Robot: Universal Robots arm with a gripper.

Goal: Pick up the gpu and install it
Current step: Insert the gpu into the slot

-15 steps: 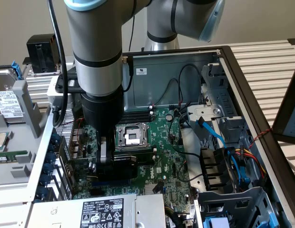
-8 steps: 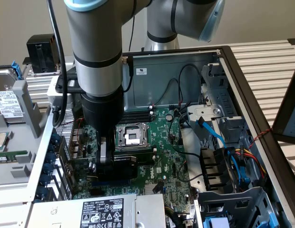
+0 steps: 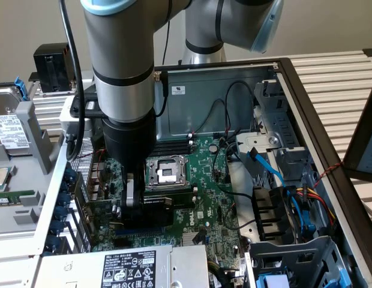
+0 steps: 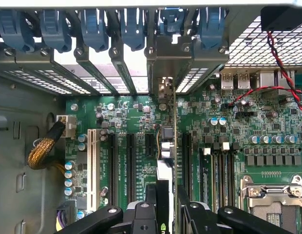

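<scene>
The gpu [image 3: 155,211] is a dark-shrouded card standing on edge inside the open PC case, low over the green motherboard [image 3: 204,180]. My gripper [image 3: 137,207] is shut on it from above, just in front of the CPU socket. In the wrist view I look down the thin edge of the gpu [image 4: 166,146], which lies in line with a long black expansion slot. Its silver end bracket [image 4: 163,63] sits in the rear opening of the case. My gripper [image 4: 165,204] clamps the card between its black fingers [image 4: 141,214]. Whether the card's connector is seated in the slot is hidden.
The CPU socket [image 3: 166,172] lies just behind the card. Blue slot latches [image 4: 92,29] line the case's rear wall. A power supply [image 3: 129,267] sits in front, and cables with a drive cage [image 3: 276,198] crowd the exterior view's right. A hard drive [image 3: 9,129] rests outside on the left.
</scene>
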